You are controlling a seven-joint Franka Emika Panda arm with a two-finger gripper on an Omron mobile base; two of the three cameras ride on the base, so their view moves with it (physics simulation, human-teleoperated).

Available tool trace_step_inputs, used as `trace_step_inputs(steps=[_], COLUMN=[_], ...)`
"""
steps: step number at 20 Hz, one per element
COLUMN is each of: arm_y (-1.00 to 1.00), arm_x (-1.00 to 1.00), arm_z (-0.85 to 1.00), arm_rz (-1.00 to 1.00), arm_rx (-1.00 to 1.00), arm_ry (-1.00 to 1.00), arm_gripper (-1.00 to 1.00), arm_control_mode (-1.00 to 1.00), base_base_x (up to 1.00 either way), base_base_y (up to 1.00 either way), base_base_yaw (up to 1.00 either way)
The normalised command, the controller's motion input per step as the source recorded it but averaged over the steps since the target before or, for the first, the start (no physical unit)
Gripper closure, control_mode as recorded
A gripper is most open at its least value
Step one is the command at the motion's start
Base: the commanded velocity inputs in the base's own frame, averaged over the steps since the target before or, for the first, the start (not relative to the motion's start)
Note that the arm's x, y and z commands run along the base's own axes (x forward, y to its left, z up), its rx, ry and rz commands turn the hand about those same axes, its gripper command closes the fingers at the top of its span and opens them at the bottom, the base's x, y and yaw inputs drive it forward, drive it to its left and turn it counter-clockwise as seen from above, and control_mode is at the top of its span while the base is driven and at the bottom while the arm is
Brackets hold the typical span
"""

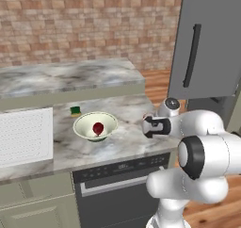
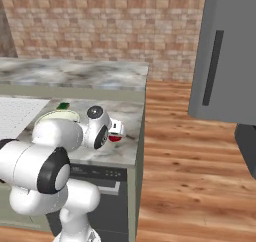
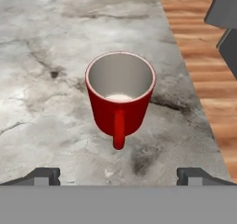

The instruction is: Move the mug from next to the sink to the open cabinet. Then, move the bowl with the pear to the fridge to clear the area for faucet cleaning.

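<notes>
The pincer [image 3: 118, 174] hangs over the grey marble counter [image 3: 41, 79] with its two dark fingertips [image 3: 44, 176] spread wide, one at each lower corner of the hand view, holding nothing. Between and beyond them stands the mug [image 3: 120, 96], red outside and pale grey inside, upright on the counter, its handle turned toward the camera. The tips do not touch it. No brand, label or writing can be read on the mug or on the stone around it.

From the right base camera the mug [image 2: 116, 131] peeks out as a red and white sliver just behind the robot's wrist, near the counter's right edge. From the left base camera it is almost wholly hidden by the wrist.

Further left on the same counter sits the bowl [image 1: 95, 126], cream inside with a greenish rim, and the dark red pear [image 1: 98, 128] lies in its middle. A small green and yellow sponge [image 1: 75, 110] rests just behind the bowl. The ribbed, dotted draining board of the sink [image 1: 23, 135] lies at the far left.

Below the counter is a dark dishwasher [image 1: 117, 184]; marks on its control strip are too small to read. The grey fridge [image 1: 212, 38], with its long dark handle, stands to the right, its door open.
</notes>
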Motion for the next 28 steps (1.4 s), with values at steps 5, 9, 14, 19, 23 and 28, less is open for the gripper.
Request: trace_step_inputs(steps=[5, 9, 14, 19, 23, 28], arm_y=[0.00, 0.00, 0.00, 0.00, 0.00, 0.00], arm_x=[0.29, 0.08, 0.04, 0.13, 0.25, 0.22], arm_z=[-0.14, -0.29, -0.21, -0.11, -0.11, -0.08], arm_rz=[0.00, 0.00, 0.00, 0.00, 0.00, 0.00], arm_rx=[0.00, 0.00, 0.00, 0.00, 0.00, 0.00], arm_ry=[0.00, 0.00, 0.00, 0.00, 0.00, 0.00], arm_gripper=[-1.00, -1.00, -1.00, -1.00, -1.00, 1.00], arm_control_mode=[-1.00, -1.00, -1.00, -1.00, -1.00, -1.00], base_base_x=[0.00, 0.00, 0.00, 0.00, 0.00, 0.00], base_base_y=[0.00, 0.00, 0.00, 0.00, 0.00, 0.00], base_base_yaw=[0.00, 0.00, 0.00, 0.00, 0.00, 0.00])
